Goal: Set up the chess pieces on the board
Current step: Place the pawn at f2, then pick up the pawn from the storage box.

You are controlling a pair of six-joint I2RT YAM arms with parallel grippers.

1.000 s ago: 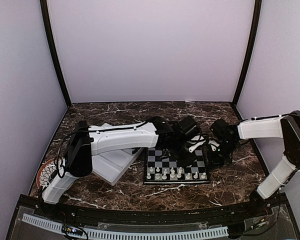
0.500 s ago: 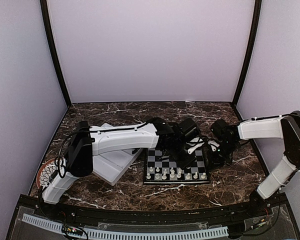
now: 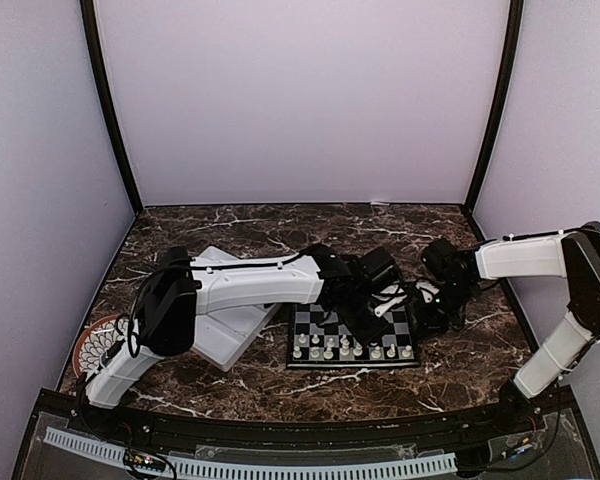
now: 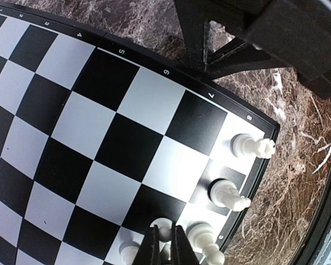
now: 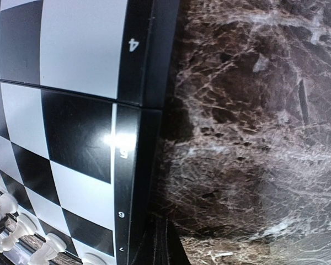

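1. The board [image 3: 315, 322] lies flat on the marbled surface [image 3: 460, 365], a little right of centre, between my 2 arms.
2. White chess pieces [image 3: 345, 348] stand upright in the 2 rows nearest the arm bases. My arms hide much of the board's far part from above.
3. My left end effector [image 4: 165, 244] hangs low over the board's near right corner. It is clenched, with its fingertips right at a white piece in the inner row. I cannot tell whether it pinches that piece.
4. My right end effector [image 5: 164, 243] is clenched too, tips down at the surface just beside the board's numbered right border.
5. A white tray [image 3: 225, 340] lies left of the board, partly under the left arm.
6. A round patterned plate [image 3: 95, 345] sits at the far left.
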